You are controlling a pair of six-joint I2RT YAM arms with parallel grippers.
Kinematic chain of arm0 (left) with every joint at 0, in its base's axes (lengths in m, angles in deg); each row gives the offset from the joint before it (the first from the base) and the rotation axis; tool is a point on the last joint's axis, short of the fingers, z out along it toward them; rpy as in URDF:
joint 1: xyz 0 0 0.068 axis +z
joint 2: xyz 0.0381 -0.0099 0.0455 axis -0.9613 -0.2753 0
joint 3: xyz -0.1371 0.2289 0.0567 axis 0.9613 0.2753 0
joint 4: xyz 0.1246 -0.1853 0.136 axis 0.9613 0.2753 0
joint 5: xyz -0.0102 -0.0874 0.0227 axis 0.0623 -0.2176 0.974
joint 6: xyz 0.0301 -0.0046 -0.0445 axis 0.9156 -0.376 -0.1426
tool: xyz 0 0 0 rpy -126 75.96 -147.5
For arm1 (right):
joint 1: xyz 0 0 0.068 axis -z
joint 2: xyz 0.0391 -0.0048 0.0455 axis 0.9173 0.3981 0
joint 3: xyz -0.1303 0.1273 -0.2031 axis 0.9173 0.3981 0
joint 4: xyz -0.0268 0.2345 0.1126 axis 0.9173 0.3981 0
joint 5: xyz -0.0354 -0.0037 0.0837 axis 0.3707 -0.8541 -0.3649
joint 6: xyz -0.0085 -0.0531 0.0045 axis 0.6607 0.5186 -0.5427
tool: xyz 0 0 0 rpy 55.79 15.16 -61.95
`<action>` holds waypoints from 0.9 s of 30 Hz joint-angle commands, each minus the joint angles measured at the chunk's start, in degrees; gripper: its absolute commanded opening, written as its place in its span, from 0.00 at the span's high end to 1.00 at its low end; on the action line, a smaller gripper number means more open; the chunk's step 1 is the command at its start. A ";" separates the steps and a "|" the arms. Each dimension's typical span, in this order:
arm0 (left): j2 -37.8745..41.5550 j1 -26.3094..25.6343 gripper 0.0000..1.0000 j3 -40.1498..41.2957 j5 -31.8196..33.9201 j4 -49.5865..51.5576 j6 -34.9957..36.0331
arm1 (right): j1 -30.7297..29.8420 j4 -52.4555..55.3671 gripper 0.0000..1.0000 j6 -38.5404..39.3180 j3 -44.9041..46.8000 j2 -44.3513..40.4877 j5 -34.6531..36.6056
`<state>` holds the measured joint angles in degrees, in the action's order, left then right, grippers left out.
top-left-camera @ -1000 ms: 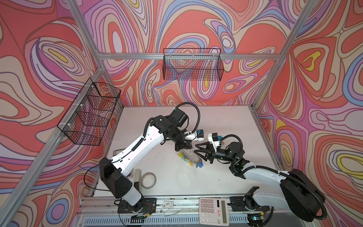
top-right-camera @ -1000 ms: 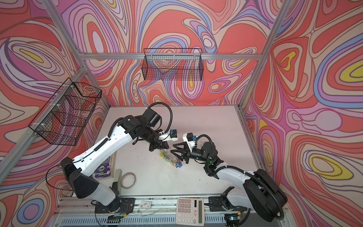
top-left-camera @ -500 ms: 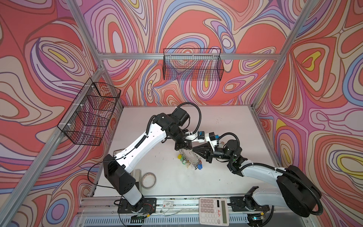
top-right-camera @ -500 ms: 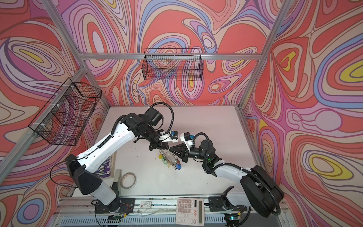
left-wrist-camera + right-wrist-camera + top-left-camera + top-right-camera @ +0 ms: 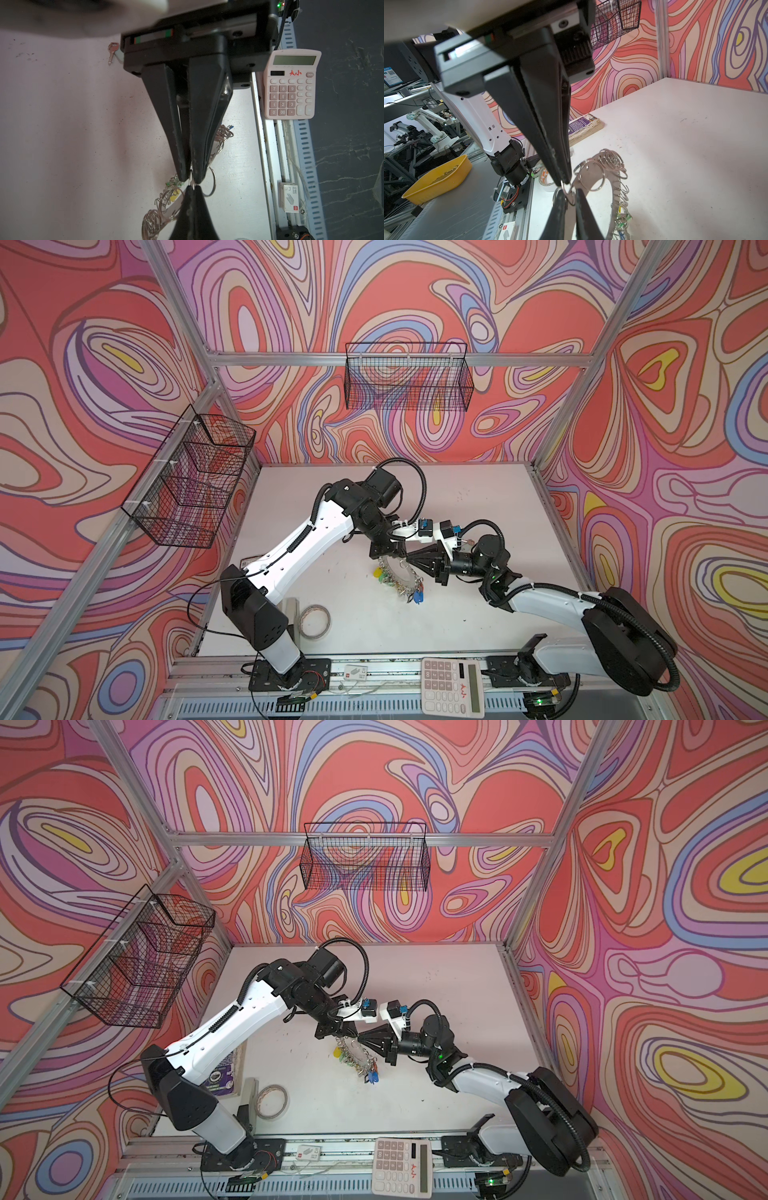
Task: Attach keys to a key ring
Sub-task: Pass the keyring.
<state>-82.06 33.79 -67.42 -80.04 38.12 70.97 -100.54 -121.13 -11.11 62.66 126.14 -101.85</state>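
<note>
- Right wrist view: the right gripper (image 5: 564, 183) has its fingers slightly apart, and the tips are around the wire of a small split ring (image 5: 569, 194) on the rim of the key ring (image 5: 593, 167).
- Left wrist view: the left gripper (image 5: 191, 179) is closed tight. Its tips pinch the rim of the key ring among the split rings, and they meet the tips of the right gripper almost point to point.
- In both top views the two grippers come together over the middle of the table (image 5: 478, 614). The left one reaches down from above and the right one comes in level from the side.
- The key ring hangs tilted just under the left gripper, with its upper rim at the fingertips.
- The keys (image 5: 417, 597) dangle in a bunch from the lower rim, with blue and red tags at the lowest end. A yellow tag (image 5: 377, 572) and green ones sit higher along the rim.
- I cannot tell whether the lowest keys touch the table.
- One loose key (image 5: 112, 52) with a pale tag lies flat on the table, well apart from the key ring.
- A tape roll (image 5: 316, 620) lies near the base of the left arm.
- A calculator (image 5: 453, 686) rests on the front rail, off the table top.
- A purple book (image 5: 584, 128) lies at the table's edge by the wall.
</note>
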 commanded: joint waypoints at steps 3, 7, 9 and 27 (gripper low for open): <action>-0.38 -0.55 1.00 -2.13 -2.73 1.58 0.93 | -0.91 -0.21 0.86 0.09 -2.21 0.34 -1.13; -0.29 -0.64 1.00 -2.20 -3.32 1.46 0.98 | -1.25 2.27 0.90 1.50 -2.84 0.51 -1.03; -0.37 -0.73 1.00 -2.23 -3.28 1.57 1.05 | -1.42 2.27 0.91 1.53 -2.92 0.55 -0.92; 1.23 -0.04 1.00 2.16 -4.37 -2.43 -1.95 | -2.12 3.89 1.00 1.14 -3.70 0.63 3.09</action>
<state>-82.06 34.01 -66.81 -79.43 38.04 70.51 -102.11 -117.31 -10.87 61.02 126.60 -101.66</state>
